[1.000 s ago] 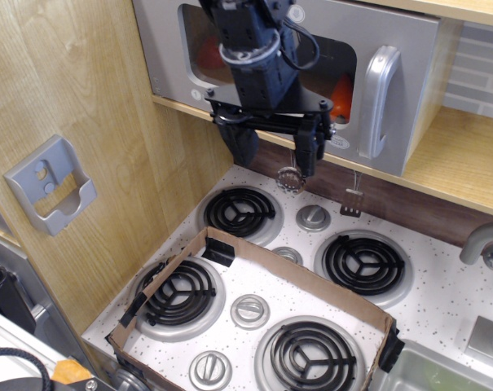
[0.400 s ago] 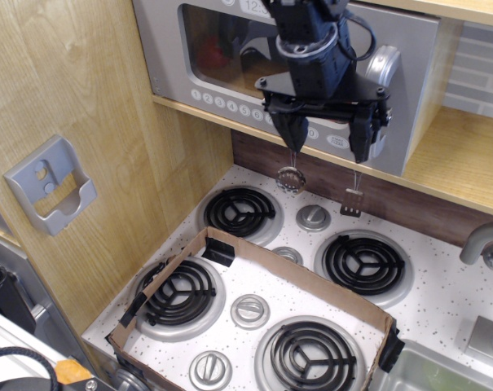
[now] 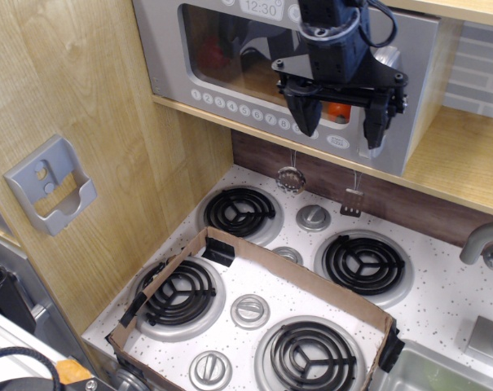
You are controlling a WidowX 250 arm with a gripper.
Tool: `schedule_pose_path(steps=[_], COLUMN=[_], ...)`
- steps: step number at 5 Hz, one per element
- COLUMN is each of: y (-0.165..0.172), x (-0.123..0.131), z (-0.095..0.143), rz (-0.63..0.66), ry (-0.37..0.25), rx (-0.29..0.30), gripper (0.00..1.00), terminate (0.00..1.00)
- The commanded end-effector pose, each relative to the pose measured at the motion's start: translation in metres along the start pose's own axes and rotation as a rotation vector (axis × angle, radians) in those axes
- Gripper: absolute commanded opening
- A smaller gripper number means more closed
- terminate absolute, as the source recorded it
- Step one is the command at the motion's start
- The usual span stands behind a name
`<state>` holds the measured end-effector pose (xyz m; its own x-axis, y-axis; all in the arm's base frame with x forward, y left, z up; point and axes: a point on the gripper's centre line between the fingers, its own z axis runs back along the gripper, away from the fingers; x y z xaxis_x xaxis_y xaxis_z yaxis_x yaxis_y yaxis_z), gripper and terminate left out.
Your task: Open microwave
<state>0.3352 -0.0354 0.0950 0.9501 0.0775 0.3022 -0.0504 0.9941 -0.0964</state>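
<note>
Microwave sits on the wooden shelf above the stove, door shut. Gripper hangs in front of the door's right side, jaws wide and empty, right finger just beside the silver handle, contact unclear. Clock display reads 12:30

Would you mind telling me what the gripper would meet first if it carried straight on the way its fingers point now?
The gripper points downward, open. Straight on, it would probably reach the stove top, though depth is unclear.
</note>
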Motion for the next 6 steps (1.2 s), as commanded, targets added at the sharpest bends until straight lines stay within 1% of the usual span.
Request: schedule_pose_path(steps=[1,3,4,5,6], y=[-0.009,-0.016,-0.02,-0.021,-0.022], x=[0.033,0.044,0.042,0.038,0.032], z=[0.013,0.013,0.013,0.012,0.011], rz=[-0.068,-0.091,-0.099,-0.086,-0.066], ry=[-0.076,-0.079,-0.101,-0.111,-0.119], rx=[0.011,0.012,0.017,0.016,0.018], gripper=[1.0,1.0,1.0,0.0,0.0], terminate=[0.0,0.0,0.0,0.0,0.0])
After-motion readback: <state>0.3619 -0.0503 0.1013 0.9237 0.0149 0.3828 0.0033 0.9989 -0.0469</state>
